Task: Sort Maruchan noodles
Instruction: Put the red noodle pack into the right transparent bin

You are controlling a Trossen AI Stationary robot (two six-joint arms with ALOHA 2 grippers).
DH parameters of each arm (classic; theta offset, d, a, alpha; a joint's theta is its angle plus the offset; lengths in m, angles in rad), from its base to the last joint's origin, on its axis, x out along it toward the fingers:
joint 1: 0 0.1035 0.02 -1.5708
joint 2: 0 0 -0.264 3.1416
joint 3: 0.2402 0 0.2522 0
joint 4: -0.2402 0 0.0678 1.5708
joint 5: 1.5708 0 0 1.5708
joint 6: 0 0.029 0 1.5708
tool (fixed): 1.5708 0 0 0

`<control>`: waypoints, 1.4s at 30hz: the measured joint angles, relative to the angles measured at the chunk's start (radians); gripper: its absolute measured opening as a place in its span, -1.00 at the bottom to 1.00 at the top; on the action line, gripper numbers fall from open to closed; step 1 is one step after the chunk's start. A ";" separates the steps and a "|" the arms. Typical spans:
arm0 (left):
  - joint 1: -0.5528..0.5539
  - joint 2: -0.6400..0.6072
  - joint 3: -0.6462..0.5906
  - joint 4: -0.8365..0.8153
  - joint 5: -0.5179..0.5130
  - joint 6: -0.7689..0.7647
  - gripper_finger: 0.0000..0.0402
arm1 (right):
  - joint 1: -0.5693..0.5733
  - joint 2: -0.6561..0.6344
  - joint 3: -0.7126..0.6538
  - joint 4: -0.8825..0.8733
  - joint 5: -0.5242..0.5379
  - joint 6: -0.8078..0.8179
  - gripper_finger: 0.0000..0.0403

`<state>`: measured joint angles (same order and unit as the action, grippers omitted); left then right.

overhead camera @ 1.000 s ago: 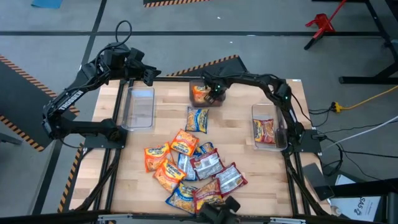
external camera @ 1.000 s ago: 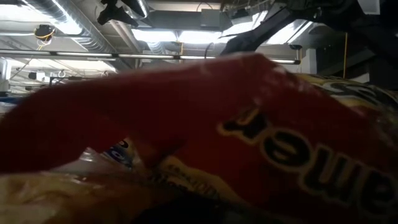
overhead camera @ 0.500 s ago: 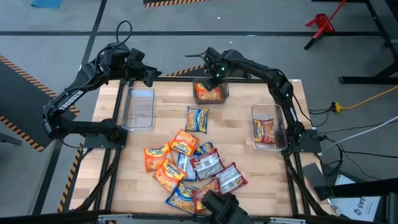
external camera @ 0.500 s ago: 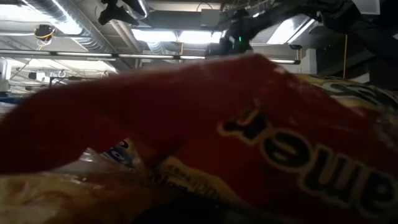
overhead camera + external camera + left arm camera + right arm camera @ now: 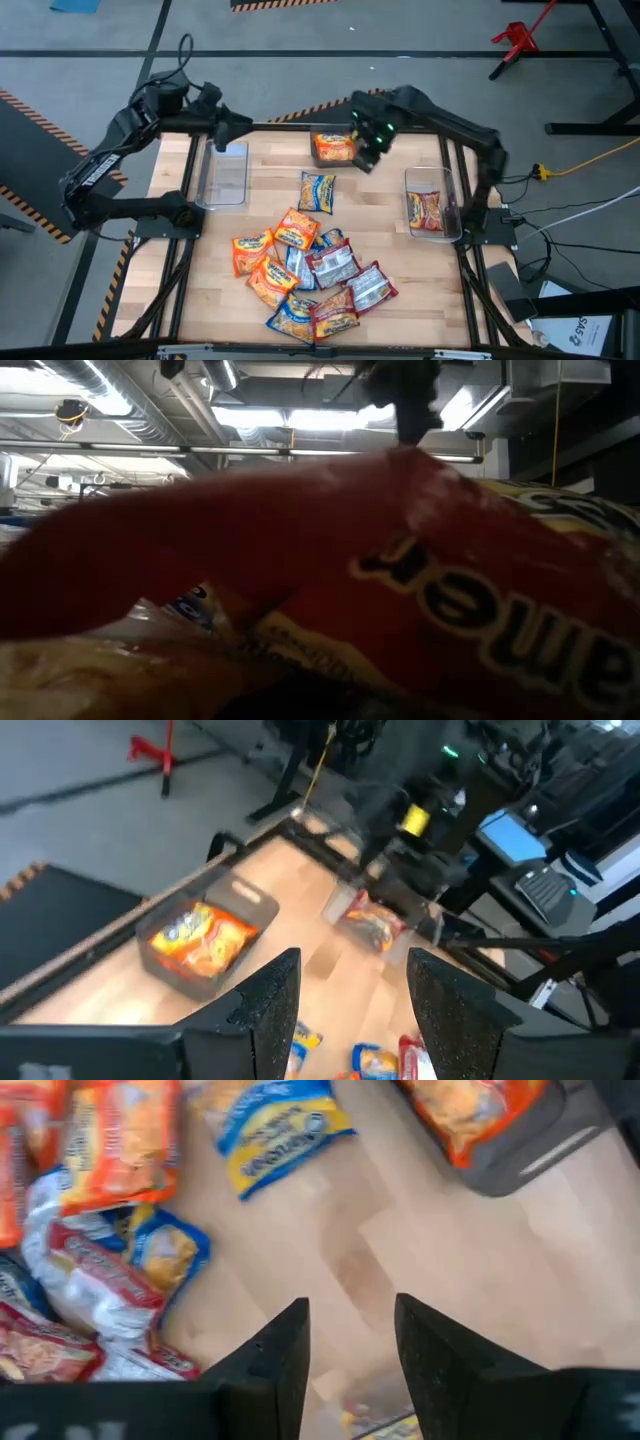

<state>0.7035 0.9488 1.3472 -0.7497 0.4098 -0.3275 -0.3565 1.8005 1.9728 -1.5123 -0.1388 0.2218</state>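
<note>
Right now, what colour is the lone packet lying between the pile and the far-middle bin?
Blue and yellow packet; the high view shows it best.

Overhead camera looks down at a slant; low camera sits pressed against a red packet (image 5: pixel 330 590); both wrist cameras share the table (image 5: pixel 390 225).

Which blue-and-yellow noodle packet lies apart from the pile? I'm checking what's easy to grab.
The blue-and-yellow packet lying alone on bare wood between the pile and the far bin; the other blue ones are in the heap.

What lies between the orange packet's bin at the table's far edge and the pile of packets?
In the high view, one blue-and-yellow packet lies alone on bare wood between the far bin and the pile.
</note>
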 joint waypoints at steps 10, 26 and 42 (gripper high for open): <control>-0.017 -0.035 0.000 0.009 -0.030 0.024 -0.11 | 0.384 -0.321 -0.596 0.435 0.004 0.391 -0.14; -0.017 0.005 0.000 0.000 -0.027 0.024 -0.11 | 0.557 -0.206 -1.186 1.384 0.052 0.674 0.84; -0.017 0.007 0.000 0.000 -0.030 0.028 -0.11 | 0.559 -0.056 -1.152 1.618 -0.196 0.582 0.71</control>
<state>0.6868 0.9558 1.3472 -0.7502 0.3803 -0.2999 0.2030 1.7448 0.8210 0.1055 -0.3352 0.8036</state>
